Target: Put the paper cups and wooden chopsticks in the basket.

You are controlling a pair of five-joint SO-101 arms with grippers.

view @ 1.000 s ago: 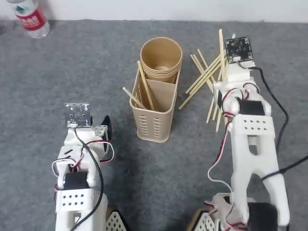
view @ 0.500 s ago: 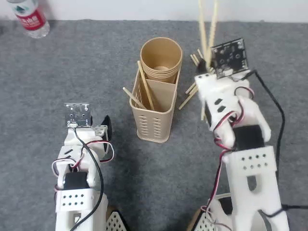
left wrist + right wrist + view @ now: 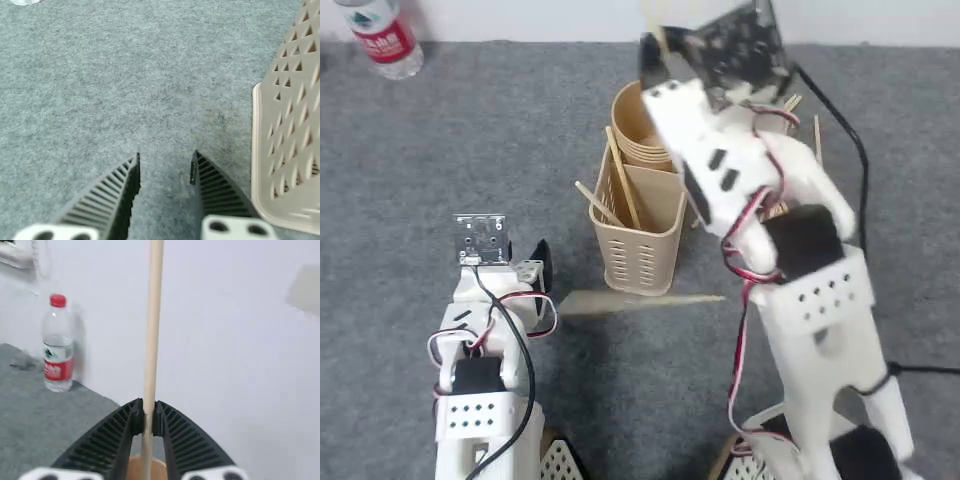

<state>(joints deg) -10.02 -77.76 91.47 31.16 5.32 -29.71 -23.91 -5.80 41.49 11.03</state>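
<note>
A tan slotted basket stands mid-table with stacked paper cups in its far compartment and two chopsticks leaning in the near one. My right gripper is raised over the cups, shut on one wooden chopstick that stands upright between its fingers. A blurred chopstick stretches across in front of the basket. More chopsticks lie on the carpet behind the right arm, mostly hidden. My left gripper is open and empty, low over the carpet beside the basket.
A water bottle with a red label stands at the far left corner, also seen as the bottle against the white wall. Grey carpet covers the table. The right arm spans the area right of the basket.
The right arm has swung up and left from the loose pile to above the cups, carrying a chopstick. A second stick it lifted now shows blurred in front of the basket. The left arm stayed still.
</note>
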